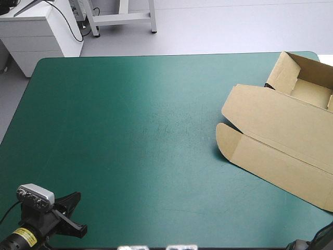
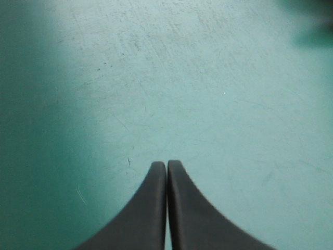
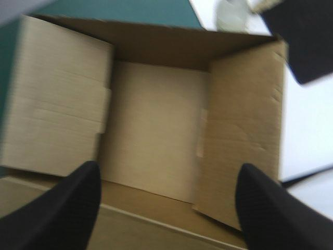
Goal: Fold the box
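hovering spread above the brown box (image 3: 156,140), the right gripper (image 3: 167,166) should draw back from it and close empty (left gripper (image 2: 166,162) pressed together, well apart)

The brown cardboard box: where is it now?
High view: the brown cardboard box lies at the right edge of the teal-green table, near the far corner, its open tray ahead of the right pincer.

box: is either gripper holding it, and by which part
Nothing is held: the left gripper is shut on nothing, the right gripper stands open over the box.
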Motion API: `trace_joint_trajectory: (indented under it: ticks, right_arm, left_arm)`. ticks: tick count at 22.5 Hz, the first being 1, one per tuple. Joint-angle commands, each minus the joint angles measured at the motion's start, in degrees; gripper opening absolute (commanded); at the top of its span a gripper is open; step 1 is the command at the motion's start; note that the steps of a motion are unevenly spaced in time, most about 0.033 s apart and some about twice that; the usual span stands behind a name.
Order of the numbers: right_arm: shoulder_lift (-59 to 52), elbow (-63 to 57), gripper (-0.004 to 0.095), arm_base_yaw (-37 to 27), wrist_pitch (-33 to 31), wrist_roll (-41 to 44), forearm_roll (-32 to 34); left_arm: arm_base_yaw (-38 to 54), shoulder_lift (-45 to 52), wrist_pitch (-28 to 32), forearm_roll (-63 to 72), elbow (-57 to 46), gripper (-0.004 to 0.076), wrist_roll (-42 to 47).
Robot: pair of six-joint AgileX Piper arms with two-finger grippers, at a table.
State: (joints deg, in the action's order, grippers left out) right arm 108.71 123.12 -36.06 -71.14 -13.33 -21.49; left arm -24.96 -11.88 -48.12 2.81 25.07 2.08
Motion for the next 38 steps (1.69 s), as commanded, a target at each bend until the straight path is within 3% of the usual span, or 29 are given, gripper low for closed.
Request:
trace_joint_trajectory:
  ticks: [1, 2, 8, 10, 12, 14, 15, 17, 27, 38]
  right_arm:
    - [-9.7, -1.3, 0.0257, 0.0, -0.5, -6.8, -16.0]
    - [-12.7, -4.7, -0.0011, 0.0, -0.5, -9.0, -22.5]
    - [-28.2, -24.7, 0.0003, 0.1, 0.1, -18.2, -32.6]
    - [-33.8, -31.7, 0.0003, 4.3, 5.0, -19.7, -33.0]
    - [-39.2, -38.5, 0.0003, 15.6, 10.9, -20.6, -27.1]
    - [-44.1, -43.7, 0.0004, 27.4, 14.9, -14.1, -13.2]
    - [-47.3, -46.5, 0.0004, 31.9, 16.7, -10.7, -7.5]
    - [-54.0, -52.9, 0.0002, 37.7, 20.5, -11.4, -2.5]
    - [-84.3, -80.3, 0.0002, 39.7, 29.2, -10.9, 1.8]
    - [-105.6, -95.1, -0.0001, 39.9, 31.9, -4.3, 5.9]
  left_arm:
    - [-0.2, -0.7, 4.0, 0.1, 1.6, -0.0008, 0.5]
    - [-0.2, -0.7, 4.0, 0.1, 1.6, -0.0008, 0.5]
    - [-0.2, -0.7, 4.0, 0.3, 1.6, -0.0008, 0.5]
    - [-0.2, -0.7, 4.0, 0.3, 1.6, -0.0008, 0.5]
    - [-0.2, -0.7, 4.0, 0.3, 1.6, -0.0008, 0.5]
    - [-0.2, -0.7, 4.0, 0.3, 1.6, -0.0008, 0.5]
    - [-0.2, -0.7, 4.0, 0.3, 1.6, -0.0008, 0.5]
    - [-0.2, -0.7, 4.0, 0.3, 1.6, -0.0008, 0.5]
    - [-0.2, -0.7, 4.0, 0.3, 1.6, -0.0008, 0.5]
    - [-0.2, -0.7, 4.0, 0.6, 1.6, -0.0008, -0.6]
